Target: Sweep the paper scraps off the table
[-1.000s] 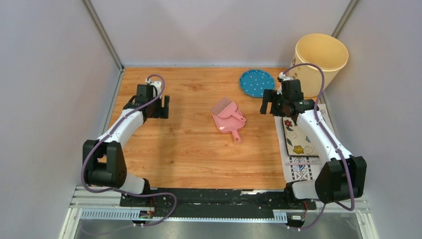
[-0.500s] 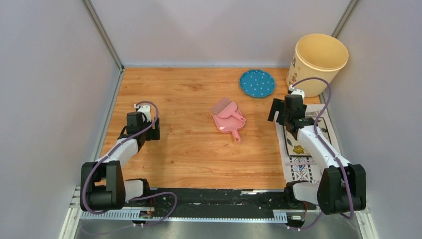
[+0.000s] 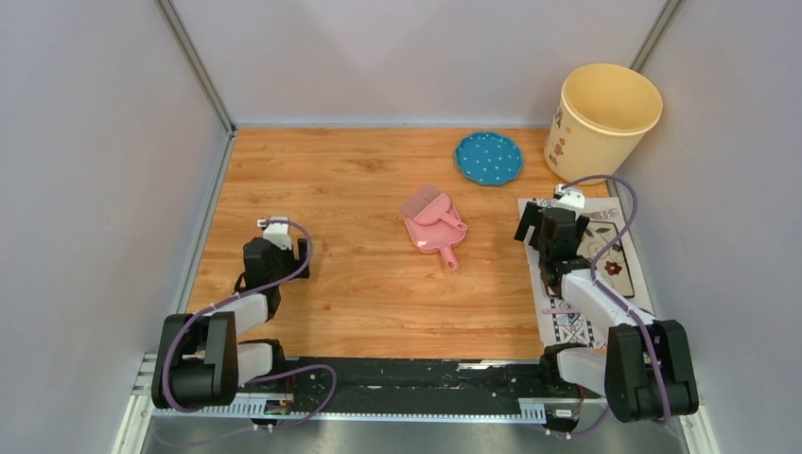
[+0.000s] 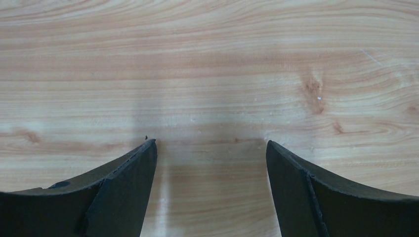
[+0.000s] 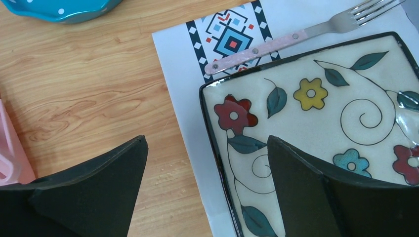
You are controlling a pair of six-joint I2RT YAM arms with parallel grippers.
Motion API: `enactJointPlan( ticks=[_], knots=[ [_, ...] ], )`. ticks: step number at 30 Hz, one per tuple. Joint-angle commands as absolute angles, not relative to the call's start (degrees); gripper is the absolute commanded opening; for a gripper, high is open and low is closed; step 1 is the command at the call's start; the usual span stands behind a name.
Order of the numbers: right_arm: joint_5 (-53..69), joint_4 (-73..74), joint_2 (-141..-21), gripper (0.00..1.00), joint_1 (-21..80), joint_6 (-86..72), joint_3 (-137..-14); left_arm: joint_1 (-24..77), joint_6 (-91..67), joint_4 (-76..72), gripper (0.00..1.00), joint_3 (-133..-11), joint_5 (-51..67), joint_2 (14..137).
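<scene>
Both arms have drawn back toward their bases within the last second, the left pincer [image 4: 210, 148] and the right pincer [image 5: 207, 142] both wide and empty, and no paper scraps show anywhere on the table [image 3: 359, 284], so I judge the sweeping is finished.

The top view looks down from high behind the near edge and takes in the whole table [image 3: 359, 170]. Both wrist views sit low and close, angled down and forward — the left on bare wood, the right on the flowered plate [image 5: 321, 123] and placemat [image 5: 178, 74], which the top view also shows at right.
</scene>
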State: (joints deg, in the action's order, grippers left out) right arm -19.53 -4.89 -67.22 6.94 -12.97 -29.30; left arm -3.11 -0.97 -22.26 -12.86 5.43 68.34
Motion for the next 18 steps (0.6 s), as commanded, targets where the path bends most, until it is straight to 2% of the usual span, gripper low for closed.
enactJointPlan(
  ticks=[1, 8, 13, 15, 17, 18],
  knots=[
    [-21.71, -18.09, -65.21, 0.95, 6.68, -11.08, -27.07, -3.43, -0.88, -37.77, 0.87, -6.95, 6.06, 67.94],
    [-24.61, -19.95, -68.46, 0.98, 6.42, -12.13, -26.98, -3.43, -0.62, -40.16, 0.88, -4.49, 8.61, 67.41],
    [-23.38, -31.16, -71.54, 0.97, 6.33, -9.76, -21.63, -3.51, -0.09, -56.67, 0.88, 5.88, 10.80, 68.38],
    [-21.10, -31.37, -69.53, 0.95, 6.33, -6.52, -20.66, -3.43, -0.09, -61.41, 0.88, 8.51, 11.34, 68.82],
    [-21.97, -38.65, -67.51, 0.96, 6.07, -4.66, -16.29, -3.51, -0.09, -63.54, 0.88, 9.66, 11.43, 69.43],
    [-22.15, -41.28, -66.98, 1.00, 5.54, -4.66, -14.78, -3.43, -0.09, -64.94, 0.88, 10.28, 11.43, 69.61]
  ],
)
